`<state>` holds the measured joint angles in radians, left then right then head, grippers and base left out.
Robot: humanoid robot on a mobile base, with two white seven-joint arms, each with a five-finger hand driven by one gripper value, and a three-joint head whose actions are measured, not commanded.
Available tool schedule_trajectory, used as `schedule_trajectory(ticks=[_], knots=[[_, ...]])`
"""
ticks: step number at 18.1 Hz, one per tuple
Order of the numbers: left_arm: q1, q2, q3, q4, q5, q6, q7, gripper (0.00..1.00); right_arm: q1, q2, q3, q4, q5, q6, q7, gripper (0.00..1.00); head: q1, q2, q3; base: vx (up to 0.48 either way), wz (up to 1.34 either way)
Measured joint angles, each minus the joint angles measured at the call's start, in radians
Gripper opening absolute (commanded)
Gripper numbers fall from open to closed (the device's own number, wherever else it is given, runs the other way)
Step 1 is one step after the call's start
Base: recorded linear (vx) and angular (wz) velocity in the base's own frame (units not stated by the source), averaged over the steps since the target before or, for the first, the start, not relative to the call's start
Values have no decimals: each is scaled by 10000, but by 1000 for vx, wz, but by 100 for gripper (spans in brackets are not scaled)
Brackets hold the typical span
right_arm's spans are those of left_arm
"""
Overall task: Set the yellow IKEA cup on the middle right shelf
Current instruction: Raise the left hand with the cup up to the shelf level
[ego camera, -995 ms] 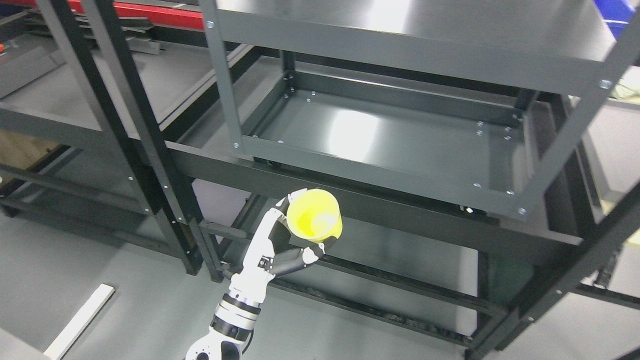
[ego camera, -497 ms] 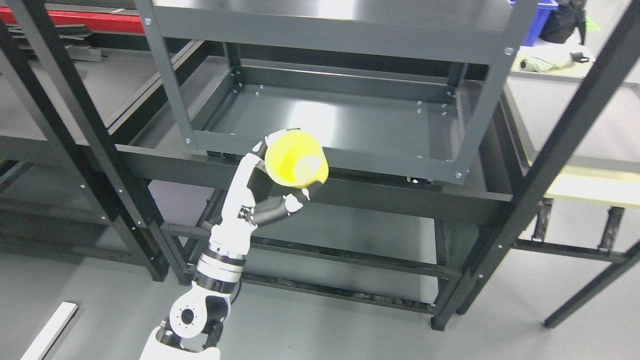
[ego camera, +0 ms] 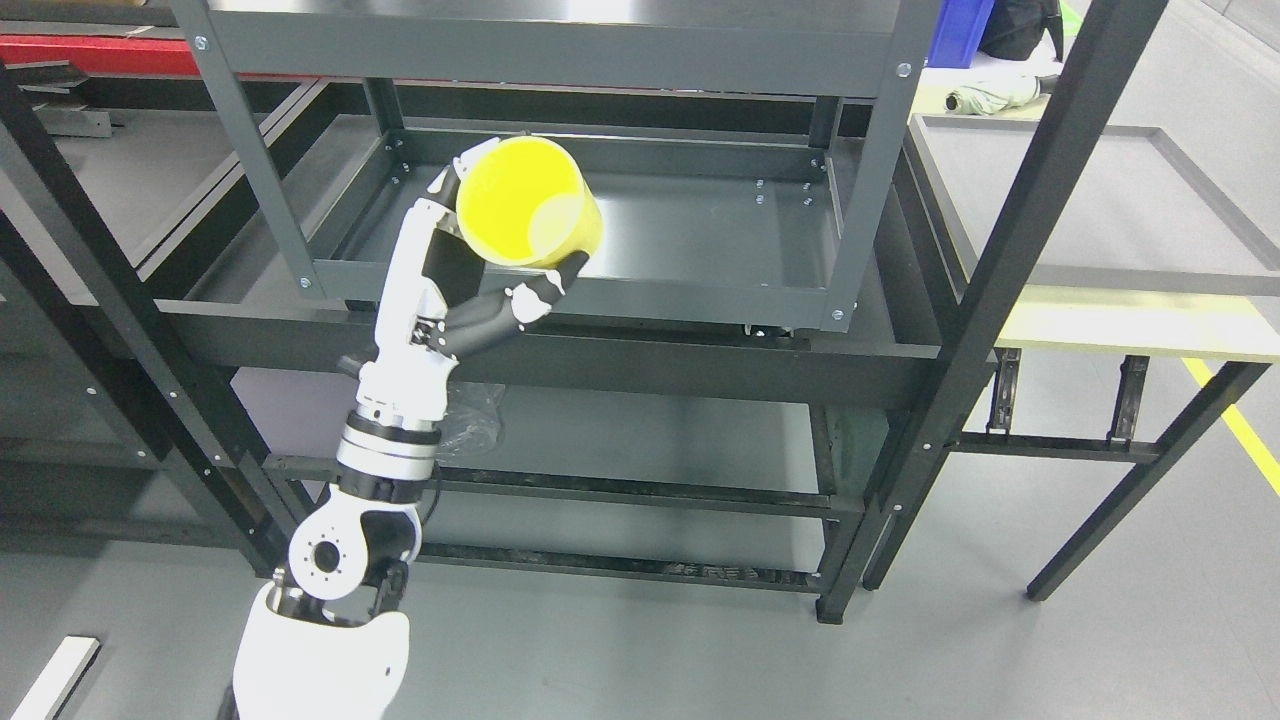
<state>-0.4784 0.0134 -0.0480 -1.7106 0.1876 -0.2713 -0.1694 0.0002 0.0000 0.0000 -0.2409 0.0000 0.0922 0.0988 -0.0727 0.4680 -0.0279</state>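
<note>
A: Surroundings, item by item?

B: One grey metal shelf unit (ego camera: 560,60), centre of the head view. Its middle shelf (ego camera: 700,240) is a shallow tray with a raised rim, bare metal, glare on the surface. Front-left upright post (ego camera: 262,160) and front-right upright post (ego camera: 868,170) bolted at the corners. A black frame (ego camera: 1010,230) stands around the unit, with one slanting black bar crossing on the right. A dark crossbeam (ego camera: 620,355) runs just below the tray's front rim.

A: Further out?

B: A table (ego camera: 1130,270) with a pale yellow edge to the right. A folded umbrella (ego camera: 985,95) and a blue bin (ego camera: 960,30) behind, top right. A red strip (ego camera: 90,50) at top left. A white board (ego camera: 55,675) on the grey floor, bottom left corner. Crumpled clear plastic (ego camera: 475,420) on the lower shelf, beside the arm.

A: Anything near the hand's position?

B: The front-left upright post stands just left of the hand; the tray's front rim lies under the thumb.

A: The hand itself?

B: Left hand (ego camera: 470,270), arm entering from lower left. Fingers (ego camera: 440,185) wrapped behind the yellow cup (ego camera: 525,200), thumb (ego camera: 535,295) pressed under it: a firm grasp.

A: Cup location?

B: Held in front of the left part of the middle shelf, tilted, mouth turned toward the camera. Whether it touches the tray cannot be told.
</note>
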Motion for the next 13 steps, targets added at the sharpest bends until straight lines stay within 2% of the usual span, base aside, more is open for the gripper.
schedule_trajectory(ticks=[3,7,13], knots=[[-659,160,311,-8,-2,454,-8,8,0,0,0,0,0,8,0,100,0,0,0,12,22],[-1933,335,782,90,-3,1647,29,8,-4,0,0,0,0,23,0,99,0,-1,0,71,104],[-3526,170,1272,295,-430,3296,81,8,-5,0,0,0,0,36,0,99,0,-1,0,110,-9]])
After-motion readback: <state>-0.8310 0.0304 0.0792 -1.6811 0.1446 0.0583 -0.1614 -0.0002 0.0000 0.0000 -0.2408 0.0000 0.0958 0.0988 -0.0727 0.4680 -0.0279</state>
